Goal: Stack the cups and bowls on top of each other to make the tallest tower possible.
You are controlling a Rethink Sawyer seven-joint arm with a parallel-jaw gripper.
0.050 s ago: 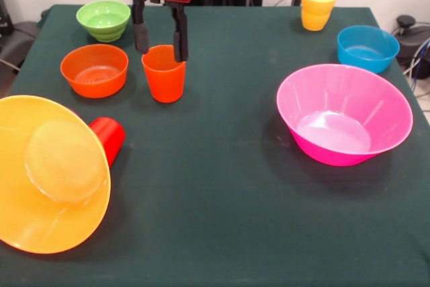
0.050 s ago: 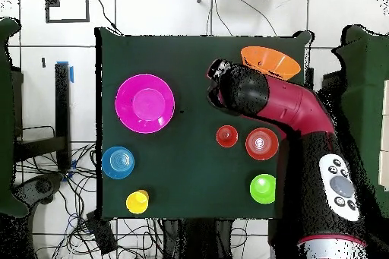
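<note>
One large yellow-orange translucent plastic bowl (image 1: 50, 176) lies tipped on its side at the near left of the dark green tabletop (image 1: 222, 220), its mouth turned toward the near side. A small red tapered plastic cup (image 1: 109, 138) lies on its side just behind that bowl's rim, touching or nearly touching it. Over on the right, well apart, a large glossy pink plastic bowl (image 1: 344, 113) stands upright. Farther back on the left sits a small orange plastic bowl (image 1: 94, 70), and just right of it stands an orange tapered plastic cup (image 1: 164, 73), upright. The red-bodied arm's black claw (image 1: 160, 46) hangs high above the table, well to the near side of this cup, with its fingers (image 1: 140, 35) spread; they do not touch the cup. A small blue plastic bowl (image 1: 367, 48) stands behind the pink one on the right. At the far left sits a small green plastic bowl (image 1: 103, 19). At the far right a yellow tapered plastic cup (image 1: 318, 6) stands upright.
</note>
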